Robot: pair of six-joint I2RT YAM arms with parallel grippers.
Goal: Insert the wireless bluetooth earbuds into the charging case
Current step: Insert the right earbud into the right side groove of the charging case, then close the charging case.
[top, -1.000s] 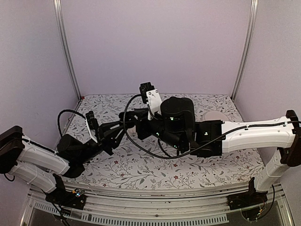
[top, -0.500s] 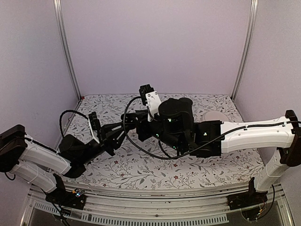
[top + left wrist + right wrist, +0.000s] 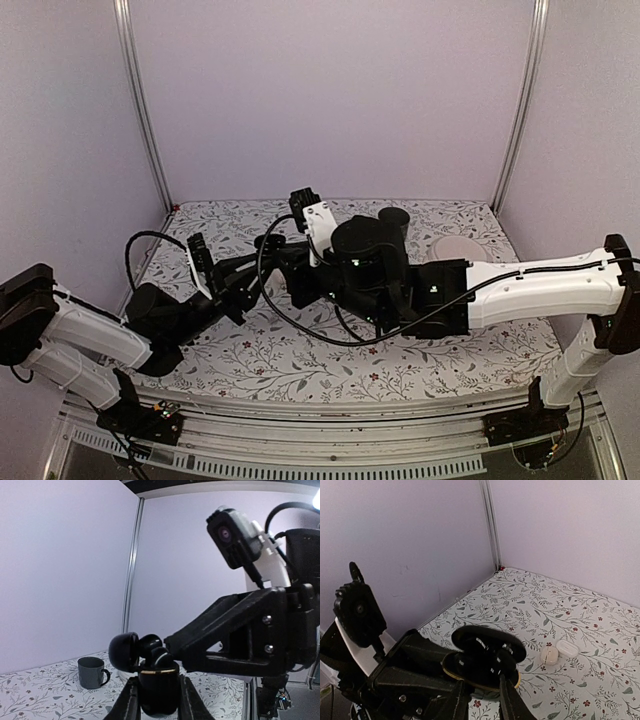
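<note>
One black charging case (image 3: 159,677), two black earbuds (image 3: 161,656), one grey mug (image 3: 91,672), one white case (image 3: 559,651); the earbuds are glossy, rounded plastic, sitting at the charging case's mouth, above the floral table (image 3: 580,625); that case is a smooth pebble, gold-rimmed, its domed lid (image 3: 123,651) open; the left gripper (image 3: 158,702) clamps its sides; the right gripper (image 3: 484,692) hangs just over it, fingers narrowly apart; whether they pinch anything I cannot tell.

Floral table (image 3: 300,365): grey mug (image 3: 91,672), small white case (image 3: 567,648), pale disc (image 3: 458,247).
</note>
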